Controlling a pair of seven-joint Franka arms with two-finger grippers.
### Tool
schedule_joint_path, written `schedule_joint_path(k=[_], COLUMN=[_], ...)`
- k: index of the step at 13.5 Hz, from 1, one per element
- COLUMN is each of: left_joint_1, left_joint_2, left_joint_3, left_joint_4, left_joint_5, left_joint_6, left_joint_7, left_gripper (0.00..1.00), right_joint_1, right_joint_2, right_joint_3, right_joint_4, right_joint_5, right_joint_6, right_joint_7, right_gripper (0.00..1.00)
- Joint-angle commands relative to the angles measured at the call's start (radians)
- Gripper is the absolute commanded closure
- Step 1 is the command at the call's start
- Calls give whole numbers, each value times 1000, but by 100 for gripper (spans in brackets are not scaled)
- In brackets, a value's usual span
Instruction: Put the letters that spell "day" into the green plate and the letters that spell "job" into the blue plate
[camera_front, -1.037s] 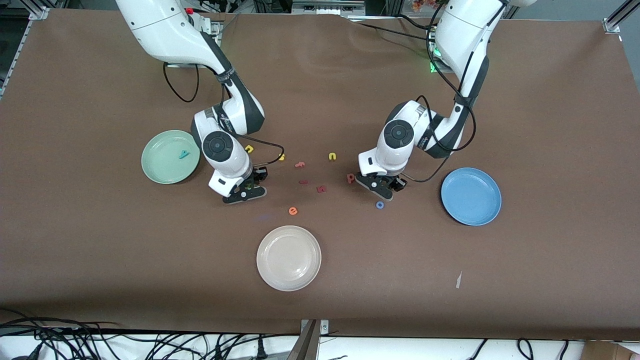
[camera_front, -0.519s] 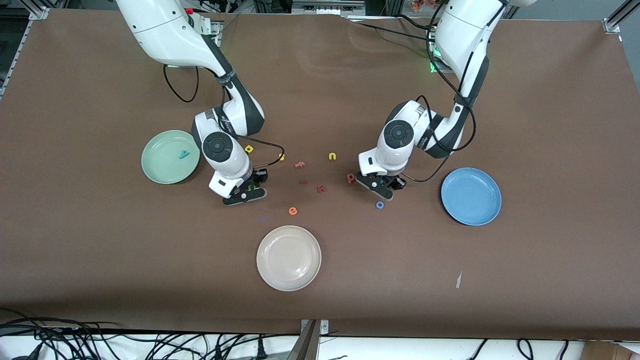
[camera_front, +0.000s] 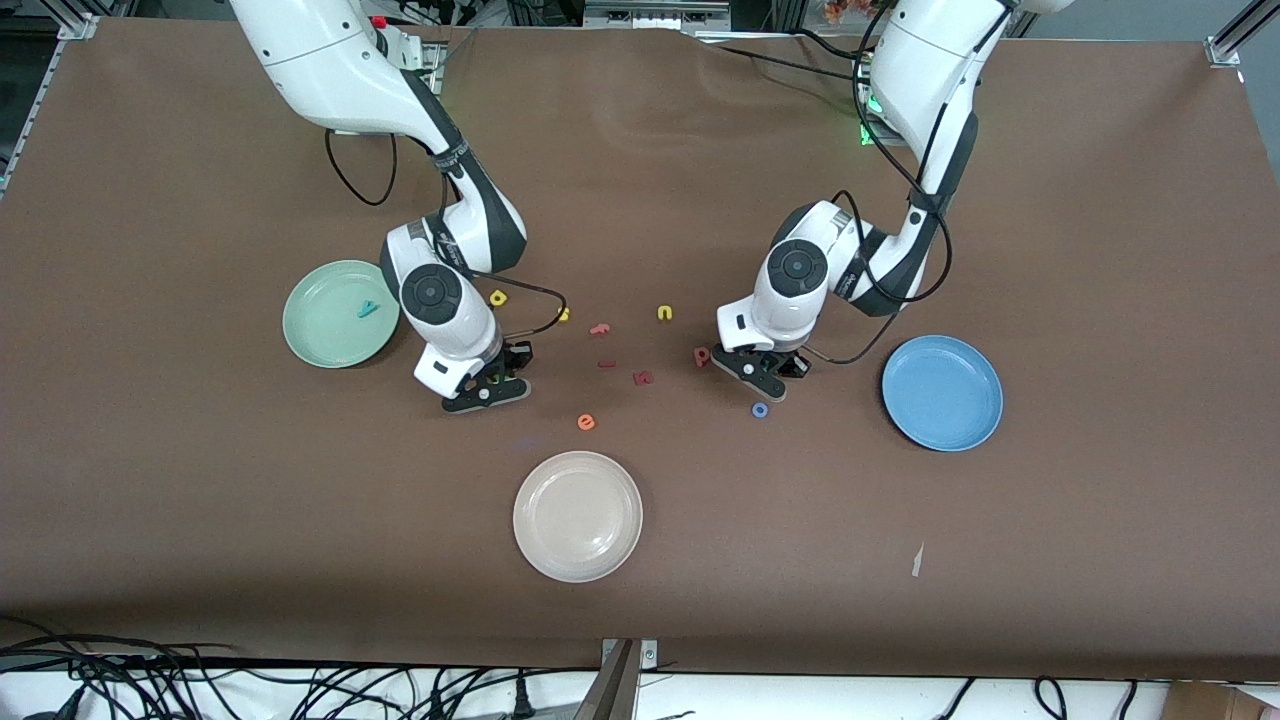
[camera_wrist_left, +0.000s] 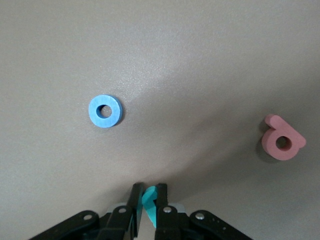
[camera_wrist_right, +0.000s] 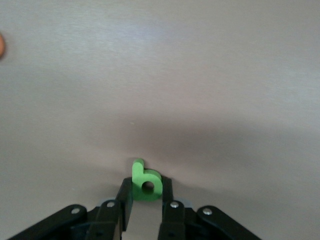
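While three round plates lie on the brown table (camera_front: 1100, 200), only the mint green plate (camera_front: 325, 335) holds anything: one flat teal y (camera_front: 368, 309) of foam. The blue plate (camera_front: 960, 400) and the cream plate (camera_front: 578, 545) are smooth, glossy and bare.

Landmark: the cream plate. Farther from the front camera than it lie the loose foam letters: an orange e (camera_front: 586, 422), three dark red pieces (camera_front: 642, 378), two small yellow ones (camera_front: 664, 313), and a yellow d (camera_front: 497, 298).

The right gripper (camera_wrist_right: 145, 194) is clamped on a green letter (camera_wrist_right: 146, 183), low over the table toward the green plate from the cream one. The left gripper (camera_wrist_left: 148, 204) pinches a thin teal j (camera_wrist_left: 148, 200), toward the blue plate from the cream one, with a blue ring o (camera_wrist_left: 105, 111) and a salmon b (camera_wrist_left: 282, 143) lying on the table nearby.
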Motion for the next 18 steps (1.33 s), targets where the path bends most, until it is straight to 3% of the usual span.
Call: schedule_joint_path(k=[1, 5, 7, 11, 13, 15, 16, 17, 18], left_joint_1=[30, 174, 246, 347, 383, 387, 384, 383, 377], left_joint_2=[-38, -104, -136, -169, -163, -158, -156, -156, -156], left_joint_3=[2, -5, -7, -2, 2, 2, 2, 2, -1], left_joint_4=[9, 21, 21, 9, -16, -16, -14, -11, -4], left_joint_5=[30, 25, 17, 27, 17, 17, 17, 16, 14], left_joint_6=[-30, -77, -100, -169, -171, -169, -169, -169, -169], left_joint_7=[4, 138, 226, 333, 374, 374, 372, 372, 365], left_gripper=[91, 91, 90, 83, 74, 63, 59, 55, 55], right_joint_1=[-6, -11, -11, -9, -11, -12, -27, -49, -55], right_joint_2=[-96, -214, -268, -378, -360, -339, -334, -333, -331], right_joint_3=[-35, -108, -176, -304, -392, -423, -425, -425, -425], right_joint_4=[-3, -23, -87, -321, -407, -466, -474, -481, -482], right_joint_5=[9, 17, 17, 15, 15, 17, 17, 18, 26], right_joint_6=[-130, -414, -456, -354, -243, -189, -194, -198, -210], right_joint_7=[-18, -74, -183, -312, -419, -432, -433, -432, -426], right_gripper=[94, 94, 93, 93, 93, 90, 71, 32, 0])
